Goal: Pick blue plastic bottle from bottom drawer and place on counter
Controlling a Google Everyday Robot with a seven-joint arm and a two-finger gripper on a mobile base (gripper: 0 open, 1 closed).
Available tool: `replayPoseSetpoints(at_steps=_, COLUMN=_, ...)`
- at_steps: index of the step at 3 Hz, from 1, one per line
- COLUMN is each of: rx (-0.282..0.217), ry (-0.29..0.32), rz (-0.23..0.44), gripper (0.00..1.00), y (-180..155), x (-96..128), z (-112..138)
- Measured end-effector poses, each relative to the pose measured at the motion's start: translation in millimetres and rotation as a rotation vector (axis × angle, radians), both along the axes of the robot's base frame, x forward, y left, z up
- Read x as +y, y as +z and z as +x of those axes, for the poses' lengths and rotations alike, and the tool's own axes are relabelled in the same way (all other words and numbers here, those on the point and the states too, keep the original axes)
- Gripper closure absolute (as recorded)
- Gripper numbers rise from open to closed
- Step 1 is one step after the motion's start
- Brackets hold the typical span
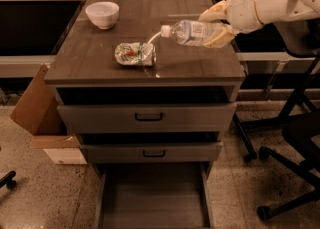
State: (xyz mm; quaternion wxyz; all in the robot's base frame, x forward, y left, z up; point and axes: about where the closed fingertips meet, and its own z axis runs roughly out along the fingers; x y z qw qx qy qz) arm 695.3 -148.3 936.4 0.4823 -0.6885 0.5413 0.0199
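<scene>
My gripper (pixel 216 24) comes in from the upper right on a white arm. It is shut on the blue plastic bottle (pixel 192 32), a clear bottle with a white cap and a pale label. The bottle lies level, cap to the left, held a little above the right half of the counter (pixel 100 55). The bottom drawer (pixel 152 200) is pulled out at the foot of the cabinet and its flat floor is bare.
A wrinkled snack packet (pixel 134 54) lies on the counter left of the bottle. A white bowl (pixel 102 14) stands at the back left. A cardboard box (pixel 42 118) leans left of the cabinet. Black chair legs (pixel 287 173) stand at the right.
</scene>
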Motion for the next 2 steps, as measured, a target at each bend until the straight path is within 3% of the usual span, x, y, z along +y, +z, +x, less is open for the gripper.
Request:
replayPoseSetpoints(at_steps=1, rx=0.025, ry=-0.025, rz=0.009, gripper=1.0, y=-5, x=2, z=33)
replayPoseSetpoints(at_steps=2, rx=0.067, ry=-0.045, rz=0.009, gripper=0.82, y=-16, x=5, z=58)
